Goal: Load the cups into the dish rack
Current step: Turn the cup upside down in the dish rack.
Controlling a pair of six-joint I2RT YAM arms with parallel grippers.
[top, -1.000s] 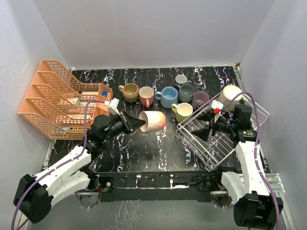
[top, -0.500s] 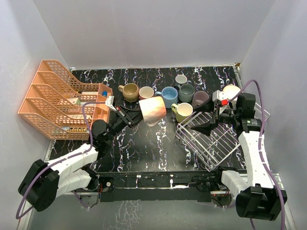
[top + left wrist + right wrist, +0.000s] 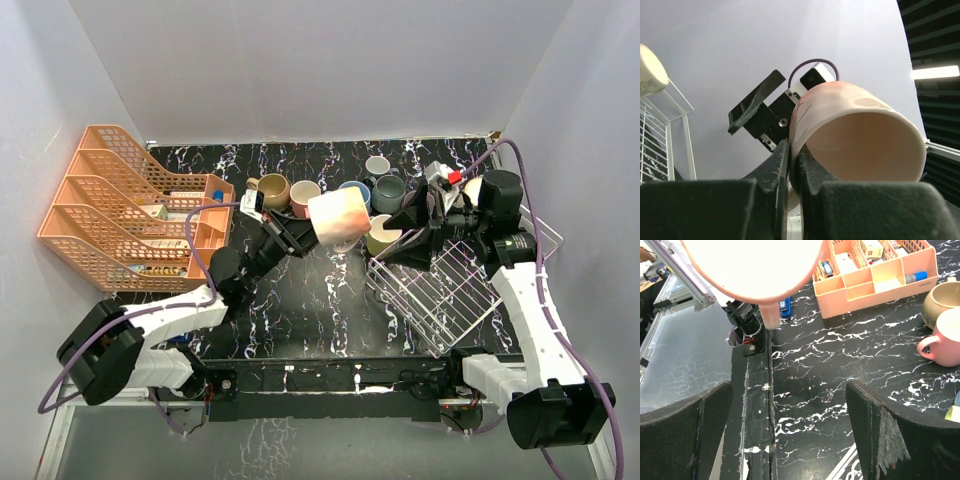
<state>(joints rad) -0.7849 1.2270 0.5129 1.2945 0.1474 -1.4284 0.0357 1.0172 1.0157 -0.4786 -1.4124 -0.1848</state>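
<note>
Step in hand: mug [image 3: 340, 217] being carried to the rack [image 3: 448, 292].
Left fingers [image 3: 776, 172] clenched on the mug's rim, holding it aloft over the desk [image 3: 300, 300]; right fingers [image 3: 900, 440], spread and empty, face it from 3 o'clock. Next, likely: handover, or lowering at 4 o'clock.

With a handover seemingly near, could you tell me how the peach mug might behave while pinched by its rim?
The mug looks like glossy ceramic: probably rigid, breakable, slippery. The left end effector pinches only its rim, so it may swing.
</note>
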